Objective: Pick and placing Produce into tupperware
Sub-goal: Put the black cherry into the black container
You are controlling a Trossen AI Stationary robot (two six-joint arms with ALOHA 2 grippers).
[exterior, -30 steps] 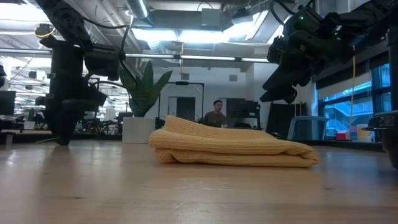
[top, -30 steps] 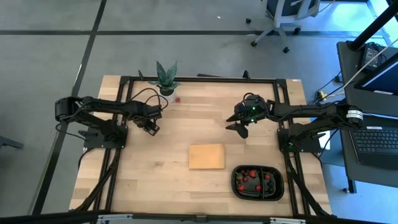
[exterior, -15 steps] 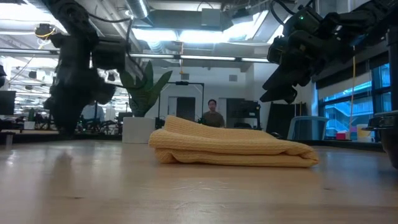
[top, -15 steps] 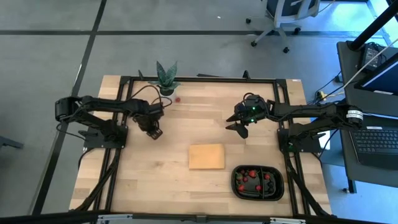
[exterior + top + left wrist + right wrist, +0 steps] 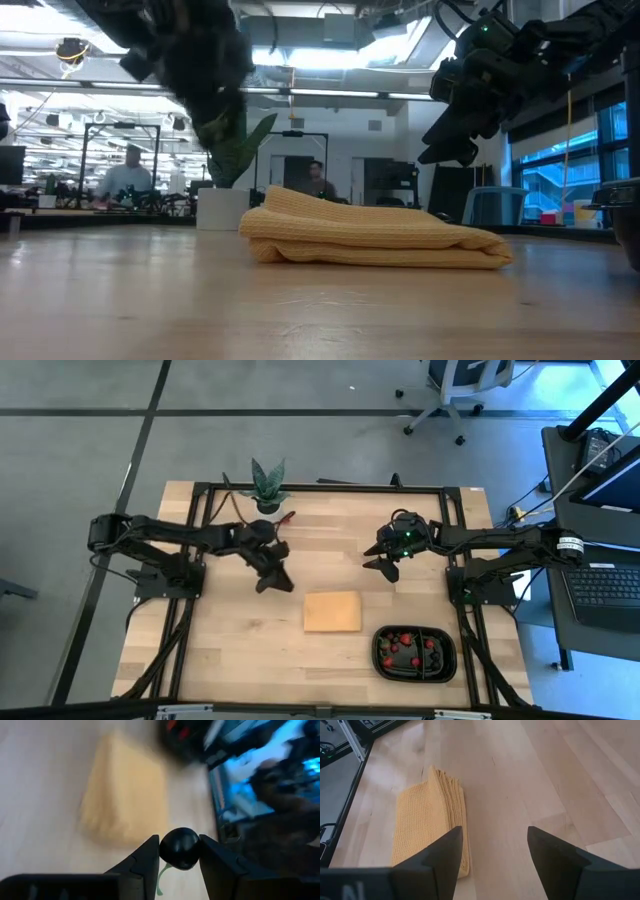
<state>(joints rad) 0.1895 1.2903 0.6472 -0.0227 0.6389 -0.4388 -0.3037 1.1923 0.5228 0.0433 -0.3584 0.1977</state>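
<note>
My left gripper (image 5: 278, 582) hangs above the table, left of the tan pad (image 5: 332, 611), shut on a dark purple-black piece of produce (image 5: 180, 849) with a green stem. My right gripper (image 5: 385, 567) stands open and empty above the table, beyond the pad's far right corner. The tupperware (image 5: 380, 652), a black two-compartment tray, sits on the table near the right front corner. Several red and dark pieces of produce (image 5: 408, 647) lie in it. One red piece (image 5: 287, 518) lies on the table beside the potted plant. My left gripper pinches the dark berry by its two opposite sides (image 5: 165, 851) between its fingertips (image 5: 145, 860). The fingers slant downward toward the pad. The berry is lifted clear of the table, and its green stem (image 5: 161, 879) hangs below it.
A potted spiky plant (image 5: 267, 485) stands at the table's far edge, behind my left arm. The folded tan pad (image 5: 370, 240) lies mid-table between my left gripper and the tray. Bare wood lies to the left and in front of the pad.
My left gripper has risen from the table near the plant and swung toward the pad and the near right. It has tipped from pointing down to a shallow slant and has rolled. The dark berry has come up with it, clear of the table.
</note>
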